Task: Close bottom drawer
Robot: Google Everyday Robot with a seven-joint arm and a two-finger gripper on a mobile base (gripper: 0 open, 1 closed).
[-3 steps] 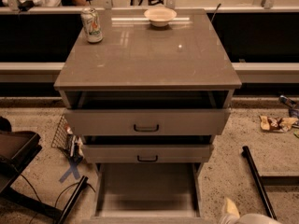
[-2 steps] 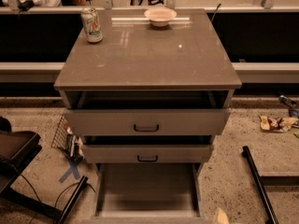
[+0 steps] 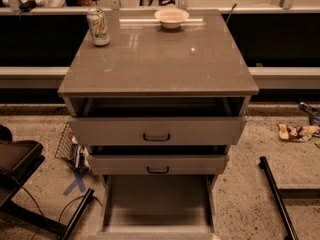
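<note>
The bottom drawer (image 3: 157,204) of the grey-taupe cabinet (image 3: 157,59) is pulled far out toward me. Its plain grey tray is empty, and its front (image 3: 155,232) lies at the bottom edge of the view, handle hidden. Of my gripper (image 3: 215,237) only a small pale tip shows at the bottom edge, by the drawer's front right corner. The middle drawer (image 3: 157,164) and the top drawer (image 3: 156,130) stand partly open above it, each with a small black handle.
A drink can (image 3: 98,27) and a pale bowl (image 3: 171,17) stand on the cabinet top. A black pole (image 3: 277,196) lies on the floor at right, with wrappers (image 3: 297,131) beyond. A dark chair (image 3: 15,159), a wire basket (image 3: 66,143) and cables are at left.
The pale gripper tip at the bottom right has slid left and down, nearly out of view, toward the bottom drawer's front corner. The drawers have not visibly moved.
</note>
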